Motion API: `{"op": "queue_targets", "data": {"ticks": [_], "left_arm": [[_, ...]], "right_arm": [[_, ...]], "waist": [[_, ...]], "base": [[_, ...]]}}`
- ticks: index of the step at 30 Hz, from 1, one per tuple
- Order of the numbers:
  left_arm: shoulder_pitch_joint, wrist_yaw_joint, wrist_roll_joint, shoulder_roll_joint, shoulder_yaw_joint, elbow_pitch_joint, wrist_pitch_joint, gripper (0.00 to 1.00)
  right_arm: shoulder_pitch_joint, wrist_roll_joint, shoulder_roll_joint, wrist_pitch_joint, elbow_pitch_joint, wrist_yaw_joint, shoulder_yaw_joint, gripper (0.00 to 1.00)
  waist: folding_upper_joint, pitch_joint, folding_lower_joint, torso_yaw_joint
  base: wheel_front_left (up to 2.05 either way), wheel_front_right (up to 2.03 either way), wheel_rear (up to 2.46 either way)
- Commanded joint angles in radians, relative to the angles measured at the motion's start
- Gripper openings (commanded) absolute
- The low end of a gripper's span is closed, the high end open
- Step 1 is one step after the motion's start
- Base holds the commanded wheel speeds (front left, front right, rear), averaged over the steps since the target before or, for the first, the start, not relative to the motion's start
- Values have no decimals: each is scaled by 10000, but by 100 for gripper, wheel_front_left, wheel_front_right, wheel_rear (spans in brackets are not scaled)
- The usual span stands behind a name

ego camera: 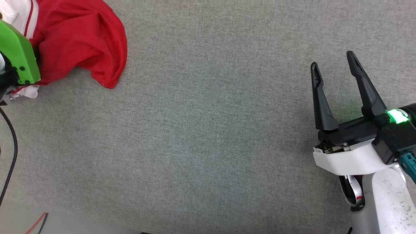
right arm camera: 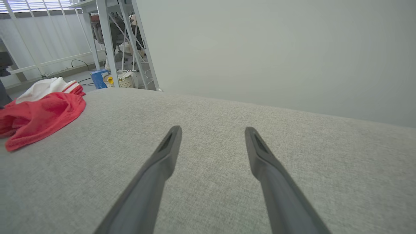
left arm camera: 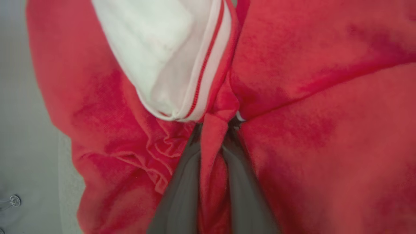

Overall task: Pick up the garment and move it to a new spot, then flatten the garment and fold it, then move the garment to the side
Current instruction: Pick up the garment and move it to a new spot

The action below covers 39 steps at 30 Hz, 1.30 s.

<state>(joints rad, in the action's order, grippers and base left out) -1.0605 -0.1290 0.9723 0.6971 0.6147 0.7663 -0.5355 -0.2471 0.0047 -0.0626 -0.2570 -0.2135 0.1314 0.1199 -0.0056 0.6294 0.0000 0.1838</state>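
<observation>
A: What's hard to read?
B: The garment runs off the head view's corner, and the left gripper is blurred up close (dark fingers nearly together, pinching a red fold).
A: Its lie?
B: Bunched on the grey desk, with no long axis I can tell. A white sleeve sits just beyond the fingertips. The right gripper gapes, holding nothing, with the garment well to its left.
</observation>
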Motion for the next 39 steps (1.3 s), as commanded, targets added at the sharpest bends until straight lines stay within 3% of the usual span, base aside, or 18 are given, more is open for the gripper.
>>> {"op": "queue_targets", "data": {"ticks": [1, 13, 23, 29, 39], "left_arm": [[27, -17, -101, 6, 263, 56, 215, 0], [-1049, -17, -860, 894, 1887, -1609, 2053, 0], [-1846, -17, -1306, 560, 3352, -3664, 2301, 0], [-2161, -17, -1699, -96, 4240, -4604, 2296, 0], [-2299, -17, -2213, -2489, 6138, -4765, 2811, 0]], "right_arm": [[-77, 70, 3, -47, 64, -7, 19, 100], [512, 558, 116, -47, 410, -7, 11, 100], [910, 1318, 122, -47, 387, -7, -127, 100], [907, 1634, 122, -47, 313, -7, -190, 100], [793, 2161, 123, -47, 164, -7, -511, 100]], "waist": [[56, -421, 0, 58], [56, -2240, 0, 22], [56, -3089, 0, -746], [56, -3138, 0, -1569], [56, -2745, 0, -3042]], "base": [[0, 0, 0], [0, 0, 0], [0, 0, 0], [0, 0, 0], [0, 0, 0]]}}
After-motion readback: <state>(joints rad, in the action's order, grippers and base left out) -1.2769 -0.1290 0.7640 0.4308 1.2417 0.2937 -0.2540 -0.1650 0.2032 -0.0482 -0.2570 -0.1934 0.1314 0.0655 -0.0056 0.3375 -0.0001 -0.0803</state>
